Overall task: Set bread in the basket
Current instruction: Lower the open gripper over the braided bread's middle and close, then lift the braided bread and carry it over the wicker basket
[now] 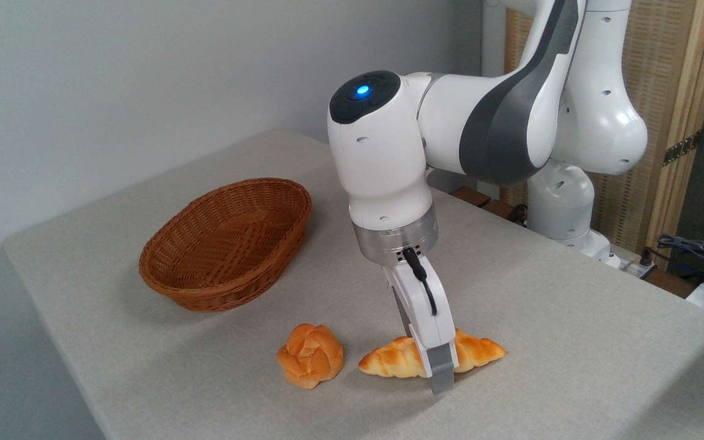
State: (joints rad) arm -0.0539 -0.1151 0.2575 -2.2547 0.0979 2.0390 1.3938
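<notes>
- Straddling the long golden-orange croissant at its middle, the white two-finger gripper (434,366) points down at the grey tabletop (572,342).
- One grey finger (442,371) stands in front of the croissant with its tip down at the tabletop; the other is hidden behind the gripper body and the croissant, so whether the fingers are pressing on the bread or merely set around it cannot be told.
- The croissant lies flat on the tabletop, its pointed ends sticking out on either side of the gripper.
- Just left of the croissant, apart from it, sits a small round knotted orange bun (310,355).
- Behind and left of the croissant, well apart, is the oval brown woven wicker basket (227,243), with nothing inside it.
- Above the croissant, a blue light (362,91) glows on the arm's dark cap.
- No brand, label or writing can be read anywhere.
</notes>
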